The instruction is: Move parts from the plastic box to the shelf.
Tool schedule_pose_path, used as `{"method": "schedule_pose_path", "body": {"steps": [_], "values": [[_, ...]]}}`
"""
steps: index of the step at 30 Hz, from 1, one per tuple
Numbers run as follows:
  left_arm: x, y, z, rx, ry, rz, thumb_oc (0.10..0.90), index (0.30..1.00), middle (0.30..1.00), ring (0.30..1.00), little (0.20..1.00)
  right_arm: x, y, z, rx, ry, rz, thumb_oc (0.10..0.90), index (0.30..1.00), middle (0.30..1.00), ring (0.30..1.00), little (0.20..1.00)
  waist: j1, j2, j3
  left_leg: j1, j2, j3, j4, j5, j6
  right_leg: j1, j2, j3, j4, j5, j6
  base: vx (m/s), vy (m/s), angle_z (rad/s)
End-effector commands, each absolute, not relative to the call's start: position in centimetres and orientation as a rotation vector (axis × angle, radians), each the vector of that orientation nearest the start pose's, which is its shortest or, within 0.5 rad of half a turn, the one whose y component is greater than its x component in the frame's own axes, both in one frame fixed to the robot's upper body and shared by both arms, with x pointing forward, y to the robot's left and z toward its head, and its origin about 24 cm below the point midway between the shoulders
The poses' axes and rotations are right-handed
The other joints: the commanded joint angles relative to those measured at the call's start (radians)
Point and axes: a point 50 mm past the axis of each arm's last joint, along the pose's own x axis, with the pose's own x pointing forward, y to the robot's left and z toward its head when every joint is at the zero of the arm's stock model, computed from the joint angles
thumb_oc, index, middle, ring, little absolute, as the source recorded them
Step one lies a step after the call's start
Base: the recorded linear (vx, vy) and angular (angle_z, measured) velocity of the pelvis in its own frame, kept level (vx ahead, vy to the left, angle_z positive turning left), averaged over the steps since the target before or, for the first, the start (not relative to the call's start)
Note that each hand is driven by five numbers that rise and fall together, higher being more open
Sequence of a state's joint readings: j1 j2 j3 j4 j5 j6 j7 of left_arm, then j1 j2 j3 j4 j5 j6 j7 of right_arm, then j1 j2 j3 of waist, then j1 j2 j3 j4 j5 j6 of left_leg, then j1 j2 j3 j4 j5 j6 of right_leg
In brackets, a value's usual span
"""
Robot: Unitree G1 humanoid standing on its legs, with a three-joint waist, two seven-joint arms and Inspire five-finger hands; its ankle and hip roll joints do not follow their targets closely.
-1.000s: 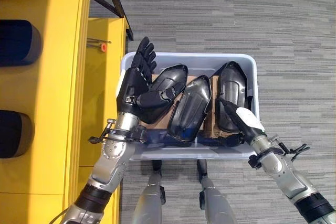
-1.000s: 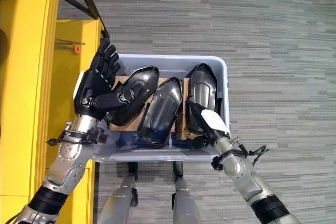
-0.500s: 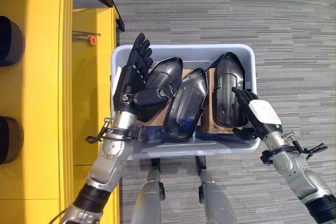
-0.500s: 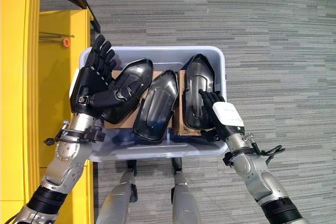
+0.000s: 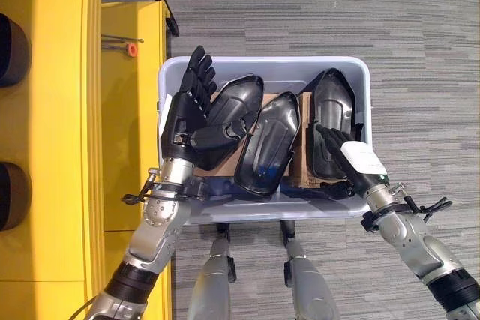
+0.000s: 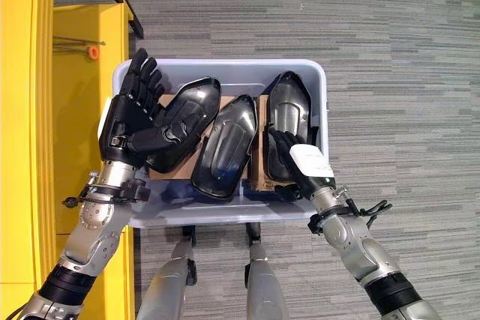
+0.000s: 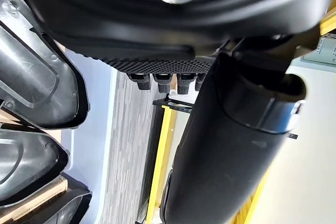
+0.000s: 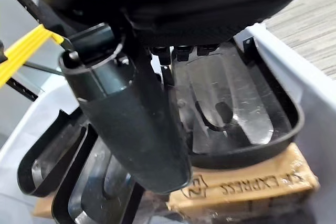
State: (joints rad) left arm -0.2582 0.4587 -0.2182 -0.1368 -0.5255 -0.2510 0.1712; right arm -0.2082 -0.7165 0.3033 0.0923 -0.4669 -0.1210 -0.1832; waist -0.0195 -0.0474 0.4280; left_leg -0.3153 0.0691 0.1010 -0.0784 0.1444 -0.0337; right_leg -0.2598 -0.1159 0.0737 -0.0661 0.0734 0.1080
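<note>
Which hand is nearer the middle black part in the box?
Left: the left hand is beside the middle part, across one part; the right hand hovers over the rightmost part.

Even, bright overhead light fills the head views — the grey striped carpet (image 5: 300, 13) shows hardly any shadow. Soft white glare streaks the glossy black moulded plastic shells (image 5: 268, 142) in the pale translucent plastic box (image 5: 264, 67). Close up, the right hand's dark thumb (image 8: 134, 124) looms blurred — the shells beyond look sharper.
</note>
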Motion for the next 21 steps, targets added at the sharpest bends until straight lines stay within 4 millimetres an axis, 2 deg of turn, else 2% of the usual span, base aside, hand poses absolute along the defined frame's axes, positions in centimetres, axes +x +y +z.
{"method": "schedule_pose_path", "body": {"steps": [1,21], "values": [[26.3,16.0,20.4,-0.142,-0.793,-0.203,0.900,1.000,1.000,1.000,1.000,28.6,-20.6,11.6,-1.145,-0.406,0.104,0.900,1.000,1.000,1.000,1.000,0.010,0.006,-0.087,-0.091,0.064,-0.007,0.155,-0.073,-0.049,-0.081,-0.051,-0.042,0.152,-0.041,0.010,0.00,0.000,0.00],[26.4,16.6,20.3,-0.143,-0.795,-0.158,0.900,1.000,1.000,1.000,1.000,28.9,-21.7,9.7,-1.143,-0.304,0.076,0.900,1.000,1.000,1.000,1.000,0.012,0.017,-0.073,-0.150,0.058,-0.007,0.214,-0.103,-0.047,-0.121,-0.051,-0.046,0.188,-0.061,0.009,0.00,0.000,0.01]]}}
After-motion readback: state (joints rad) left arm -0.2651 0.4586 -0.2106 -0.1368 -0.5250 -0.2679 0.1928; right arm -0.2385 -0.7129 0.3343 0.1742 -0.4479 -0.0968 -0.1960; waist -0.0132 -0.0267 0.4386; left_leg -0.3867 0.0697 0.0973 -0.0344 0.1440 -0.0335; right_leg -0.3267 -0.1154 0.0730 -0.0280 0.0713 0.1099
